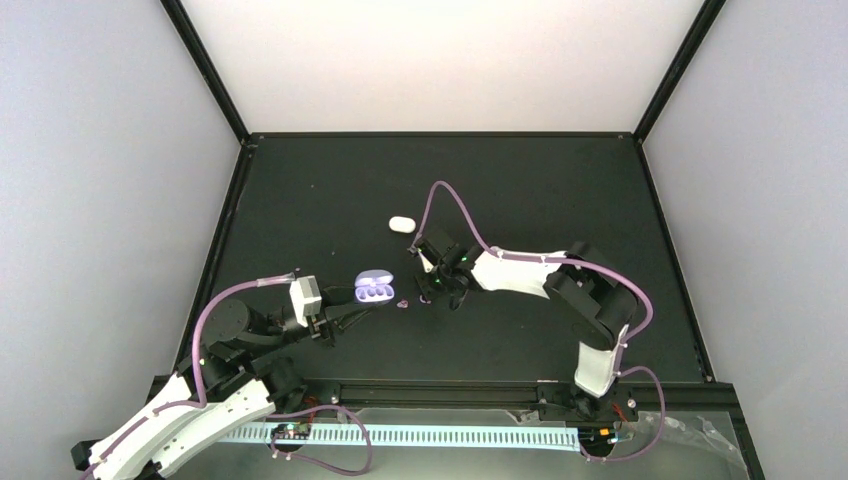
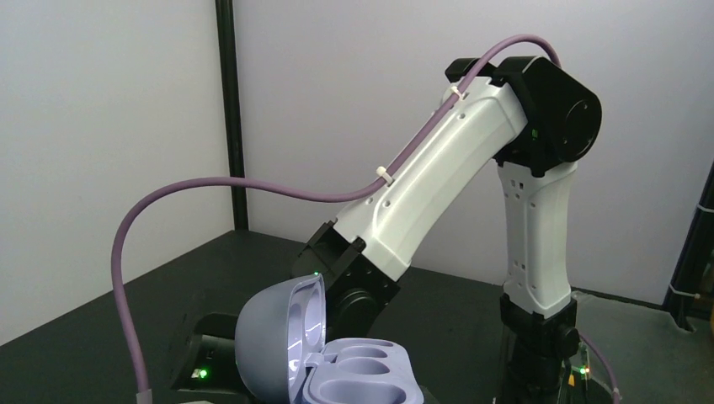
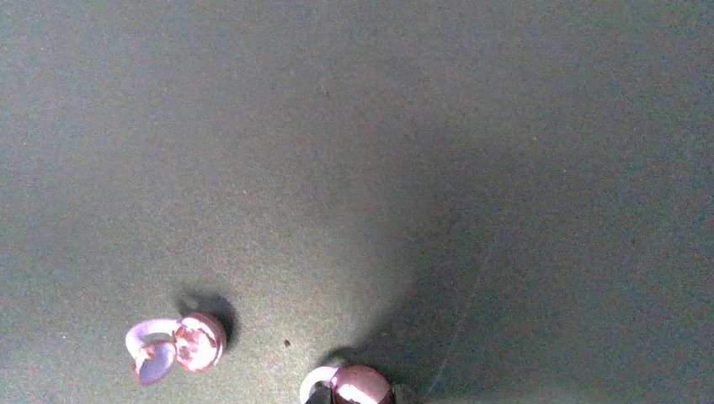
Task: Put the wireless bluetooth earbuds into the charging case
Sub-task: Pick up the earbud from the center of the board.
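Earbuds are what has to move, and both lie just right of where they must go. Furthest left, the left gripper (image 1: 358,308) reaches in from its base, closed on the near edge of the charging case (image 1: 373,288) and holding it low over the black table (image 1: 330,190). The case is open. In the left wrist view its lid (image 2: 278,341) stands up on one side and the wells (image 2: 362,370) face upward, all empty. From above, the case's long axis runs roughly left to right, so the wells sit side by side along that line.

Just right of the case, close but apart from it, one earbud (image 1: 403,301) lies loose on the table, between the case and the right gripper (image 1: 435,292). In the right wrist view this earbud (image 3: 177,343) lies on its side. The second earbud (image 3: 355,387) sits at the bottom edge of that picture, directly below the wrist. I cannot tell whether the right jaws are wide, narrow or already touching it, because the fingers are not clearly shown.

The right arm is plainly the nearer one to both buds. From there the case lies to the left, so I judge the carry to be a short leftward one.

A small white capsule (image 1: 401,224) lies further back, well apart from everything.
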{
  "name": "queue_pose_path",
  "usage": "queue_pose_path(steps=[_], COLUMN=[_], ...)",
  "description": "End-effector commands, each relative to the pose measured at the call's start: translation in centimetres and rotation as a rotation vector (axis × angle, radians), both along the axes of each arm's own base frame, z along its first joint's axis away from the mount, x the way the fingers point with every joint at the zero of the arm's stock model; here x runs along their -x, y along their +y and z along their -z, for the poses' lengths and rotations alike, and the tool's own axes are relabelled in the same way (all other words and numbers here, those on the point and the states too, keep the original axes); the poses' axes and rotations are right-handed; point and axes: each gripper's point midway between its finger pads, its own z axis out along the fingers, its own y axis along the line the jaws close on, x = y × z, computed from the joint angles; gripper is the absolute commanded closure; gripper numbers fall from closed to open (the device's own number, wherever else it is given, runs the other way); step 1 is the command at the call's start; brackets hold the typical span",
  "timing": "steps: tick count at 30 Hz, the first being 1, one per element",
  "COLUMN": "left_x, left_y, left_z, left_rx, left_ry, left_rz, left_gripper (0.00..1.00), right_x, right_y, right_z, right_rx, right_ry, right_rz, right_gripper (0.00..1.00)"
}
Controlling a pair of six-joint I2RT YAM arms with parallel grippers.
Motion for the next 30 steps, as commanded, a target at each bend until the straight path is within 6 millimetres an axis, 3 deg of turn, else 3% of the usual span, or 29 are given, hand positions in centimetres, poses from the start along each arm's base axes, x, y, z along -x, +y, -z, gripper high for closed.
queue_pose_path(steps=[1, 9, 14, 19, 24, 30], left_x=[-0.2, -0.3, -0.3, -0.3, -0.4, -0.4], left_y=[0.0, 0.1, 0.1, 0.1, -0.1, 0.0], left_z=[-0.3, -0.3, -0.3, -0.2, -0.2, -0.2], left_rx=[0.005, 0.007, 0.008, 0.010, 0.009, 0.006], left_ry=[-0.010, -0.008, -0.006, -0.001, 0.001, 0.003], left_rz=[-0.011, -0.016, -0.018, -0.015, -0.011, -0.016], left_gripper=[0.98, 0.99, 0.98, 0.98, 0.98, 0.99], right_x=[0.2, -0.8, -2.4, -1.8, -1.1, -0.4], right_y=[-1.0, -2.3, -6.5, -10.5, -11.5, -11.7], right_z=[-0.4, -2.5, -3.6, -3.5, -3.5, -1.5], right_rx=[0.021, 0.010, -0.072, -0.155, -0.214, -0.197], right_ry=[-0.021, -0.092, -0.108, -0.086, -0.042, 0.037], right_rz=[0.009, 0.099, 0.382, 0.619, 0.734, 0.784], right_gripper=[0.82, 0.86, 0.86, 0.86, 0.86, 0.81])
